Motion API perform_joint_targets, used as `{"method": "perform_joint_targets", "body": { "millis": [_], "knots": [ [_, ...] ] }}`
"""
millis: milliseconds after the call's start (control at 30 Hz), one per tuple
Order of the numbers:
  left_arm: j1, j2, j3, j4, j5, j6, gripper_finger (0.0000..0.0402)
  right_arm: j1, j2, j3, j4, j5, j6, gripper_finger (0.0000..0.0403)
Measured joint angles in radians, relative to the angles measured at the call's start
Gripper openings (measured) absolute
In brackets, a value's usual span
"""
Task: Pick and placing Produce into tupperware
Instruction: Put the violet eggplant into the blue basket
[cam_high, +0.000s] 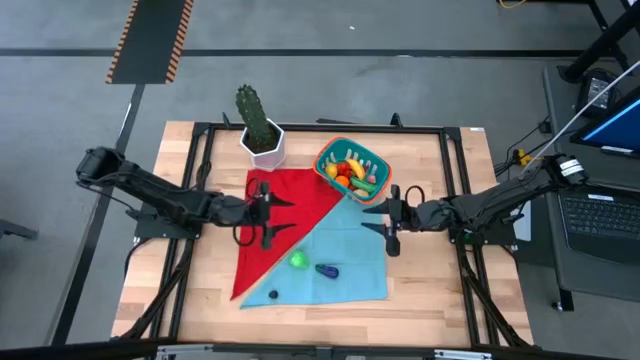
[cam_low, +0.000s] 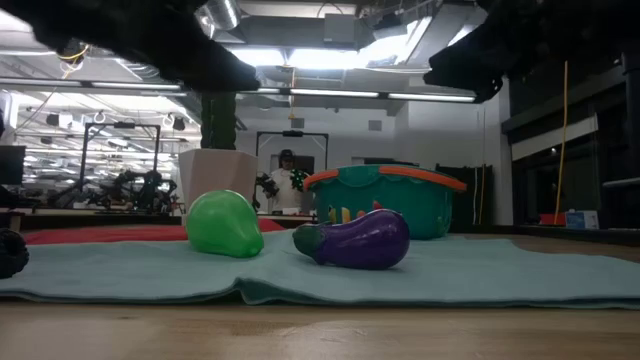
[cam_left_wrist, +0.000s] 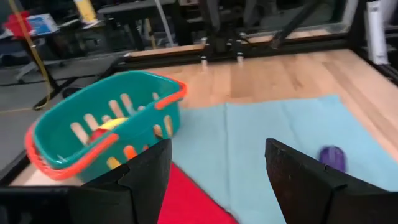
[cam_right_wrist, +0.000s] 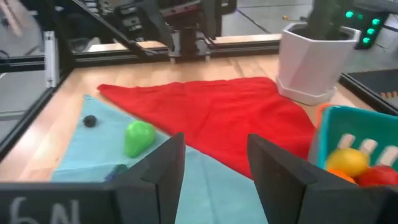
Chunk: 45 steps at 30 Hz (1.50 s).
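- Teal tupperware with orange rim, standing at the far edge of the cloths, just right of the white hexagonal pot with its green cactus.
- Inside the tupperware: a heap of red, orange, yellow and green produce; seen through the side slots in the left wrist view, and as a yellow piece and a red piece over the rim in the right wrist view.
- Outside the tupperware, on the teal cloth toward the near edge: a green pear-shaped piece, a purple eggplant just right of it, and a small dark blue piece nearer the cloth's near left corner.
- In the low view, green piece and eggplant lying close side by side, tupperware behind them.
- Red cloth left of the tupperware, meeting the teal cloth along a diagonal.
- Left hand over the red cloth, left and nearer than the tupperware, fingers spread wide, holding nothing; the same wide gap in its wrist view.
- Right hand over the teal cloth, just on the near right of the tupperware, fingers apart, empty.
- Wooden tabletop beneath everything.
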Motion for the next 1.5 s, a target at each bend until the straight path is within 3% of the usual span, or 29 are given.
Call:
{"method": "perform_joint_targets", "body": {
  "millis": [167, 400, 600, 1000, 1233, 1500],
  "knots": [
    [-0.053, -0.025, -0.052, 0.037, -0.002, 0.000, 0.0247, 0.043, 0.080, 0.092, -0.070, 0.002, -0.020, 0.0174],
    [-0.112, -0.029, -0.084, 0.036, -0.001, 0.001, 0.0247, 0.112, 0.296, 0.357, -0.309, 0.011, -0.073, 0.0174],
    [-0.157, -0.035, -0.130, 0.053, -0.002, -0.004, 0.0247, 0.151, 0.474, 0.606, -0.547, 0.014, 0.034, 0.0174],
    [-0.223, -0.063, -0.144, 0.037, -0.001, 0.002, 0.0247, 0.214, 0.773, 0.980, -0.824, 0.008, 0.219, 0.0174],
    [-0.225, -0.063, -0.144, 0.034, 0.001, 0.003, 0.0247, 0.233, 0.888, 1.096, -0.888, 0.000, 0.302, 0.0174],
    [-0.225, -0.063, -0.144, 0.020, 0.001, 0.003, 0.0247, 0.235, 0.913, 1.109, -0.925, -0.002, 0.449, 0.0174]
  ]
}}
